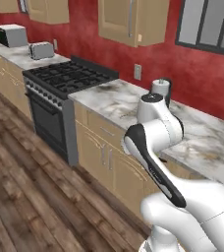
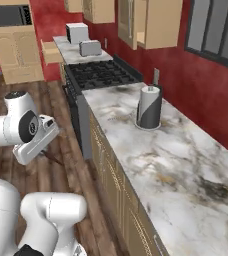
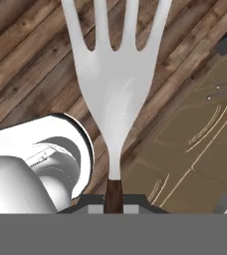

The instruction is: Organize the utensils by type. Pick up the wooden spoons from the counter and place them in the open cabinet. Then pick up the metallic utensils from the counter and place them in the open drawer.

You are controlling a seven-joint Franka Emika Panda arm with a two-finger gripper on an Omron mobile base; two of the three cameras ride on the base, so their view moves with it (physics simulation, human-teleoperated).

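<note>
Here, a silver fork (image 3: pixel 116 94) with a dark brown handle is held in the tool (image 3: pixel 113 199), which is closed tight on the handle; the tines point away from the tool, over the wooden floor (image 3: pixel 26 64) and away from the light wood cabinet fronts (image 3: pixel 195 149). The step in hand is judged to be the carrying of this fork to the open drawer (image 2: pixel 52 52), seen far off beside the stove (image 2: pixel 102 74). The grip should be kept firm and the fork level, so that it is not swung loose. Open room is offered over the floor on the tool's free side; the counter (image 2: pixel 171 165) edge and the cabinet handles alongside are to be cleared.
</note>
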